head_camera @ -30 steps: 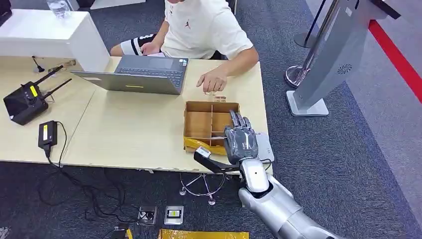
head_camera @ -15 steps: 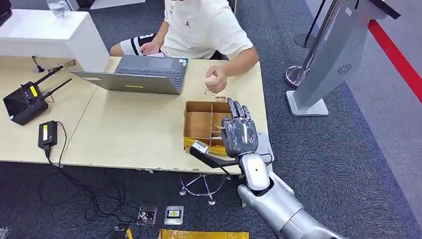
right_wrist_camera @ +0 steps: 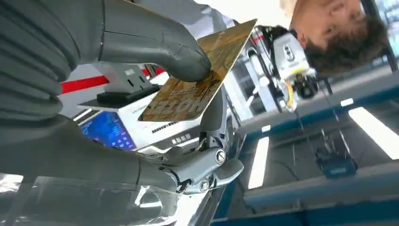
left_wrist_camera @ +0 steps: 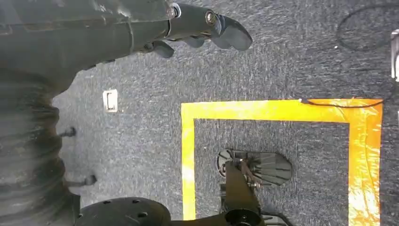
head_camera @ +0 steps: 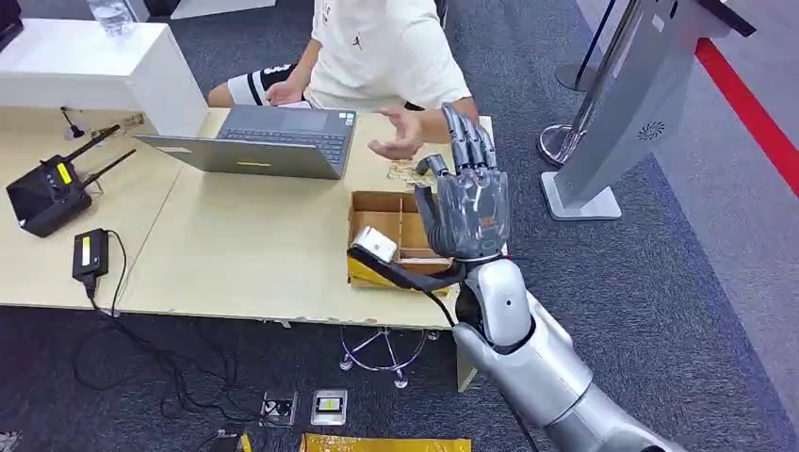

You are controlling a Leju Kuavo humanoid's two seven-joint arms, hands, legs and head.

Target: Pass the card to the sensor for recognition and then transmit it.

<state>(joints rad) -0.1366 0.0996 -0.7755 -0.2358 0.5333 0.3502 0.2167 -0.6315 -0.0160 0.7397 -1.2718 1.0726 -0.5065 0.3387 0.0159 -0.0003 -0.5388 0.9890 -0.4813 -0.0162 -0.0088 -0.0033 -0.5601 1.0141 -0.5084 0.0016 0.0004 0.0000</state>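
Note:
My right hand [head_camera: 464,200] is raised above the far right corner of the table, palm turned away from me and fingers pointing up. In the right wrist view its thumb [right_wrist_camera: 155,44] and a finger pinch a golden patterned card [right_wrist_camera: 197,77], held flat and tilted. The sensor is the flat white device on the table's right edge, beside the cardboard box; a kiosk's blue screen [right_wrist_camera: 106,132] lies behind the card in the right wrist view. My left hand [left_wrist_camera: 197,26] hangs over the carpet floor and holds nothing.
A divided cardboard box [head_camera: 377,234] sits under my right hand at the table's right end. A person sits across the table with a hand [head_camera: 400,141] raised near my fingers, beside a laptop [head_camera: 273,141]. A controller [head_camera: 47,193] and a charger [head_camera: 89,252] lie at the left.
My right hand rose from the cardboard box, with the card pinched. The person's hand lifted off the table and opened.

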